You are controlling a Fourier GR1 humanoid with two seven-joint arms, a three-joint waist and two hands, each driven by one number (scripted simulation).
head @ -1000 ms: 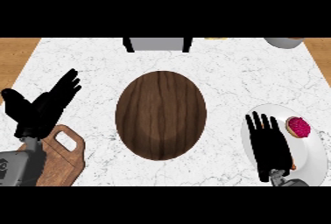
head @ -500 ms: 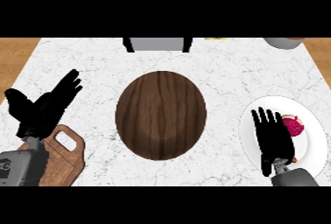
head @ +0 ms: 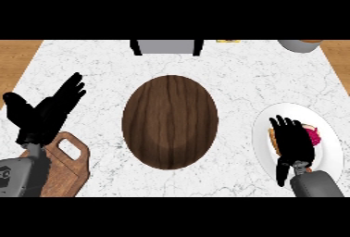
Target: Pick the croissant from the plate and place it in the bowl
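A dark wooden bowl point(head: 171, 121) sits in the middle of the marble counter. To its right lies a white plate point(head: 331, 152). My right hand point(head: 294, 146) hovers over the plate with fingers starting to curl, partly closed, and hides most of what is on it. A tan edge of the croissant point(head: 272, 137) shows at the hand's left side. A pink-red patch point(head: 314, 135) shows at the hand's right side. My left hand point(head: 44, 115) rests open at the left edge, fingers pointing up and to the right, holding nothing.
A wooden cutting board point(head: 66, 167) with a handle hole lies under my left forearm. A grey box-like object point(head: 167, 46) stands at the counter's far edge, and a grey pot point(head: 300, 45) at the far right corner.
My right hand has slid to the right from the plate's left rim to above its middle, covering the food. The left hand has barely moved.
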